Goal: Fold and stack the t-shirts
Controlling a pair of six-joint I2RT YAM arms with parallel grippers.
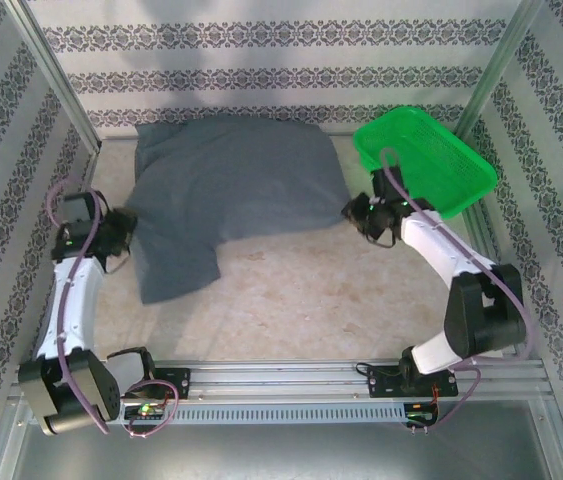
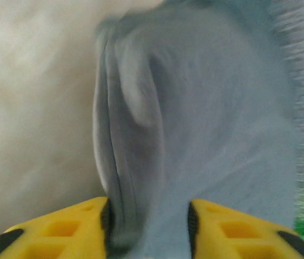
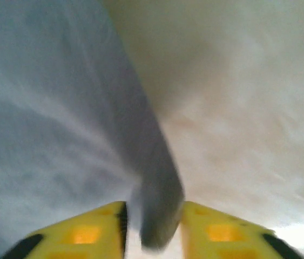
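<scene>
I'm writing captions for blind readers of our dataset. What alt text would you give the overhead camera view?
A dark grey t-shirt is spread unevenly in the air above a beige table, with the left gripper at its left edge and the right gripper at its right edge. A green basket sits in the far right corner.

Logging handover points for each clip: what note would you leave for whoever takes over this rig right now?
Grippers: the left gripper has the left edge of the t-shirt between its jaws; the right gripper has the right edge. Whether either is clamped or loose is unclear.
Things: the shirt is spread in the air above the table, with the green basket at far right.
Done: no neat rectangle yet, no stack visible.
Left: finish folding, then stack.
</scene>
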